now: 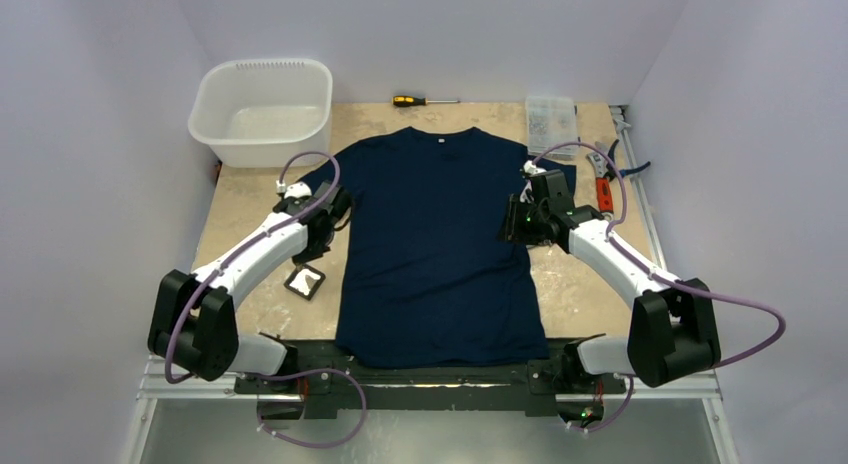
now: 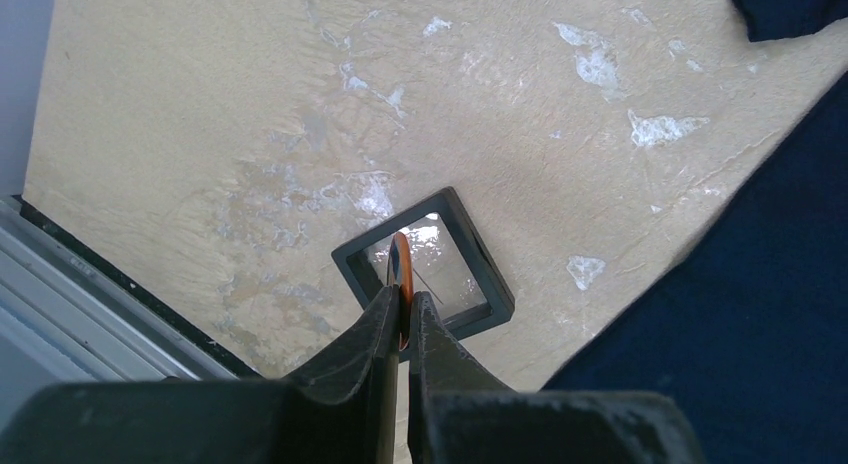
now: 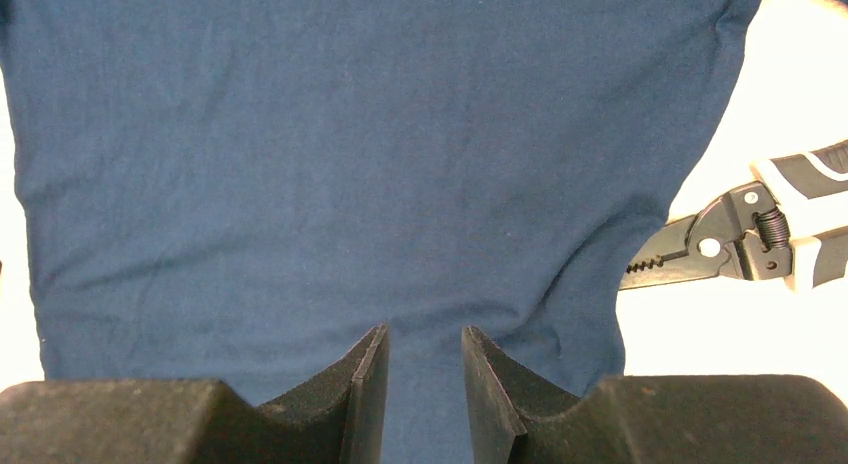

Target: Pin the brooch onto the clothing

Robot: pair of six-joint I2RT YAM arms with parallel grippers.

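Your left tool [image 2: 403, 302] was clenched on the brooch [image 2: 401, 269], gripping it edge-on so that only a thin orange rim stood up between the two dark fingers. In the left wrist view the brooch showed against the white lining of the small square black tray [image 2: 350, 259], which lay flat on the tan bench [image 2: 200, 104] just beside the left side of the navy T-shirt [image 1: 430, 244]. The T-shirt was spread flat in the middle of the bench, collar away from the arm bases and hem at the near edge. Your right tool [image 3: 423, 336] was released, its jaws a narrow gap apart, above the cloth near the right sleeve; whether the fingers touched the cloth, I could not tell. Black-and-white pliers [image 3: 725, 244] lay on the bench just on the near side of that sleeve. At the far side stood a white plastic tub [image 1: 262, 109], a yellow-handled screwdriver [image 1: 420, 101] and a small clear box [image 1: 550, 119].
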